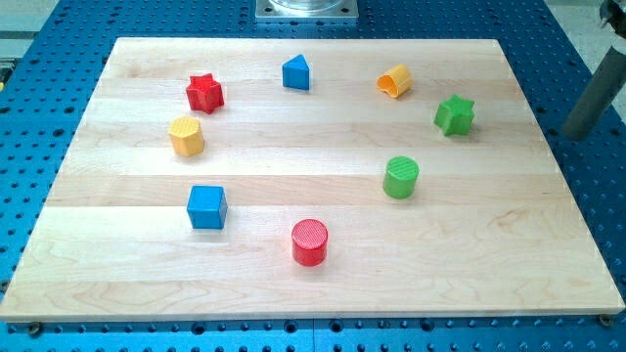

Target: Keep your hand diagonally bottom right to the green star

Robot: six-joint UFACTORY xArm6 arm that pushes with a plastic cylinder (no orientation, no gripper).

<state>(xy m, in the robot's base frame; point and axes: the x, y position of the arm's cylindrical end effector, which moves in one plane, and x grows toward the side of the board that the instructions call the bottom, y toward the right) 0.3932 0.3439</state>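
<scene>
The green star (455, 114) lies on the wooden board (323, 293) near its right edge, in the upper part. My dark rod comes in from the view's right edge and leans down to the left. My tip (577, 130) is past the board's right edge, over the blue perforated table. It is well to the right of the green star and slightly lower in the view, not touching it.
A green cylinder (401, 177) sits below and left of the star, and an orange block (394, 81) above and left. Further left are a blue triangle (295, 72), red star (205, 93), yellow block (186, 136), blue cube (206, 206) and red cylinder (310, 242).
</scene>
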